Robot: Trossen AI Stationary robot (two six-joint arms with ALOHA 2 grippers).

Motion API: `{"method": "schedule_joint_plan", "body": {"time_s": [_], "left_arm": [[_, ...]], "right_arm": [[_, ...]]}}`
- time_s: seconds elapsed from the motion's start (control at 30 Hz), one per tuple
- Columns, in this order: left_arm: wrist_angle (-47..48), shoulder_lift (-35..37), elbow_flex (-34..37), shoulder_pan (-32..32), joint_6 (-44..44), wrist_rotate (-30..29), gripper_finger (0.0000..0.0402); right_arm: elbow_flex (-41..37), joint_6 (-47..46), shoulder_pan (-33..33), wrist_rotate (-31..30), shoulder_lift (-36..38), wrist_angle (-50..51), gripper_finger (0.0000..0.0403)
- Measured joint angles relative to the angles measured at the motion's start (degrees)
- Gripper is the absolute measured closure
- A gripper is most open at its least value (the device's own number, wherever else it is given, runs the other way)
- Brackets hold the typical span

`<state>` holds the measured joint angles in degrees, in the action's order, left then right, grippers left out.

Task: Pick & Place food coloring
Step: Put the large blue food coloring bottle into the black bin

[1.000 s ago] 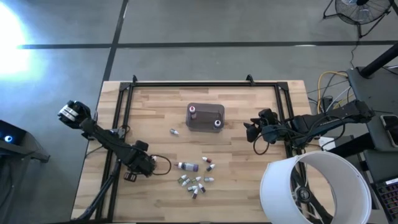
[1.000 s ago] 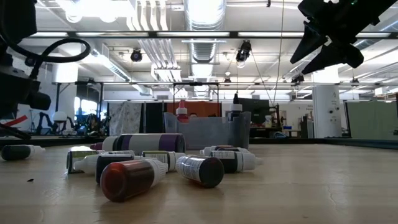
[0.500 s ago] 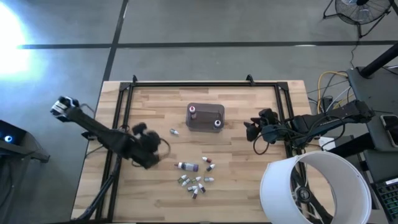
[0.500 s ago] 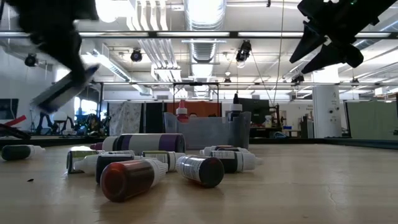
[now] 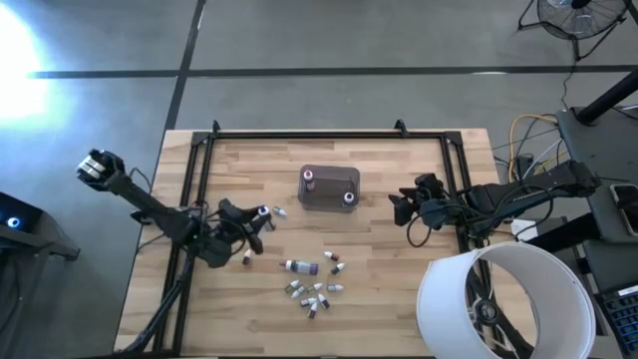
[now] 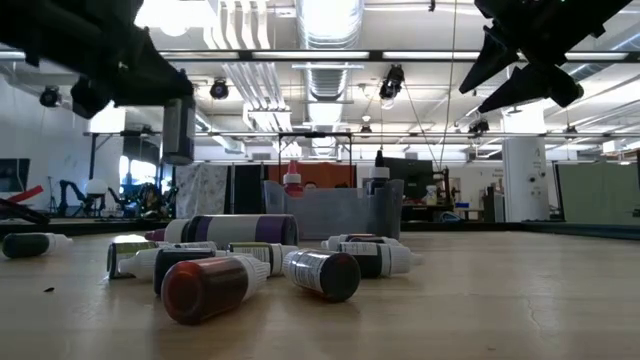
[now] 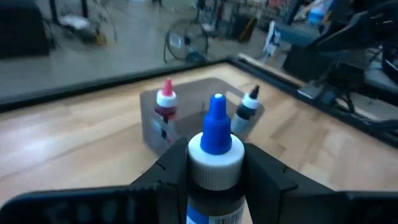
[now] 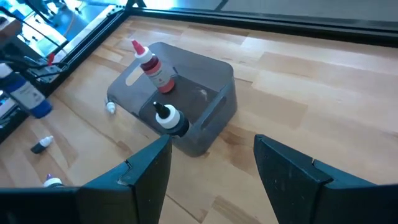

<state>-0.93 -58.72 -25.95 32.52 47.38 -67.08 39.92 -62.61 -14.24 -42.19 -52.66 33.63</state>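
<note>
My left gripper (image 5: 254, 221) hangs above the table left of the grey tub (image 5: 329, 186), shut on a dropper bottle (image 7: 216, 149) with a blue tip and white collar. In the low view this bottle (image 6: 180, 130) stands upright, high above the table. The tub holds a red bottle (image 8: 152, 68) and a black one (image 8: 168, 118), both upright. Several small bottles (image 5: 314, 284) lie on their sides in a cluster near the table's near edge. Two single bottles (image 5: 279, 211) (image 5: 246, 259) lie apart from it. My right gripper (image 5: 399, 207) waits open, raised to the right of the tub. My left gripper pinches the bottle's body (image 7: 214, 193) just below the white collar, one finger (image 7: 171, 177) on each side. The fingers come from the table's left. The bottle is upright with its tip up, lifted clear of the table.
A black frame rail (image 5: 329, 135) runs along the table's far edge and down both sides. A large white cylinder (image 5: 503, 299) stands at the near right corner. Bare wood lies between the tub and the bottle cluster.
My left gripper has risen from the table beside the bottle cluster. It has moved toward the far edge and the tub, carrying the bottle. The bottle was tilted half a second ago and now stands upright. My right arm has kept still.
</note>
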Motion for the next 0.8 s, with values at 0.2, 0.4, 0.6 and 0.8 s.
{"method": "schedule_joint_plan", "body": {"time_s": [0.2, 0.4, 0.6, 0.8], "left_arm": [[-5.92, -6.03, 2.51, -0.27, -3.43, -3.55, 0.0315], [-6.65, -13.21, 2.53, -0.25, -0.53, -2.21, 0.0314], [-11.39, -21.09, 2.53, -0.21, 3.40, -2.00, 0.0314], [-14.16, -26.71, 2.30, -0.23, 7.14, -2.07, 0.0309]], "right_arm": [[0.03, -0.21, 0.00, 1.41, 0.02, -0.14, 0.0181], [0.91, 0.35, 0.00, 2.32, 0.01, -1.39, 0.0181], [2.73, 3.61, 0.02, 1.76, 0.01, -2.54, 0.0181], [3.10, 3.70, 0.04, 1.66, 0.02, -2.60, 0.0181]]}}
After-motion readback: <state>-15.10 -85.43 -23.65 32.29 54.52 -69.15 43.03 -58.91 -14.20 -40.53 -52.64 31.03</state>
